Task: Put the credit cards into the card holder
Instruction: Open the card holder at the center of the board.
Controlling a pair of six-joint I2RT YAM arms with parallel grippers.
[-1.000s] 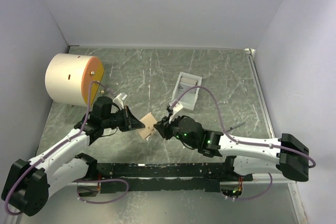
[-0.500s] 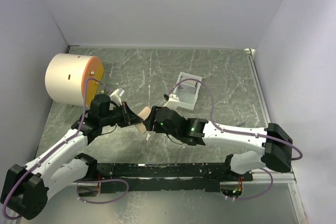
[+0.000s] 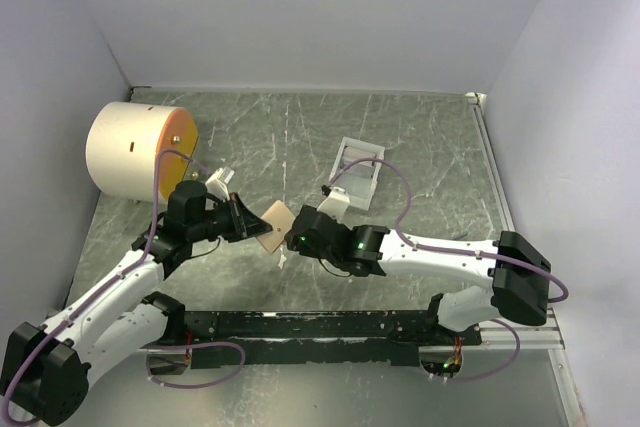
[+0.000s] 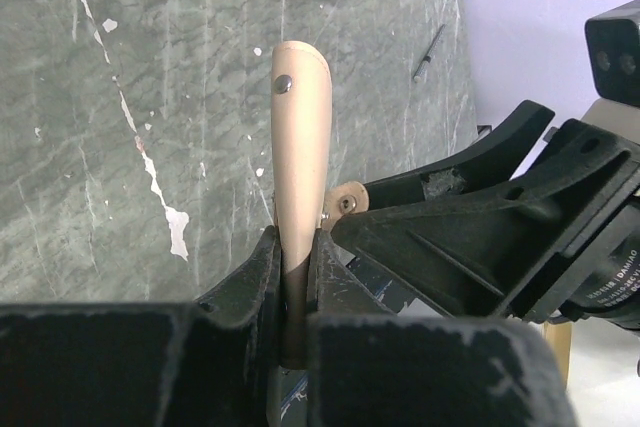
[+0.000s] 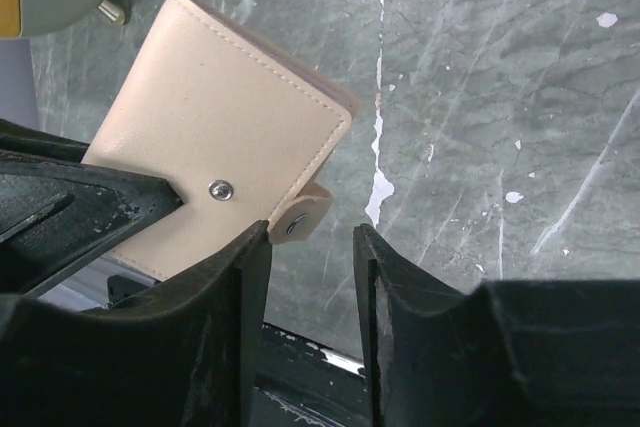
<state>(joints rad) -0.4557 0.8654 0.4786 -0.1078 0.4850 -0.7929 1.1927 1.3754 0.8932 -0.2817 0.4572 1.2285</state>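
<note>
card holder (image 3: 360, 187): your tan wallet with a snap button, held up in the left gripper, slightly left of centre
inside the white tray: greyish patch, too small to call

Soft, even light is coming from overhead in the top view, leaving the grey table (image 3: 430, 137) bright, and the arms are throwing only faint, diffuse shadows onto it. In the left wrist view the tan wallet (image 4: 300, 137) is appearing sharp, while the left gripper (image 4: 295, 247) is blurring into a dark mass along the bottom edge. In the right wrist view the right gripper (image 5: 310, 237) is looming dark and slightly soft — the wallet's stitching is reading crisp.
</note>
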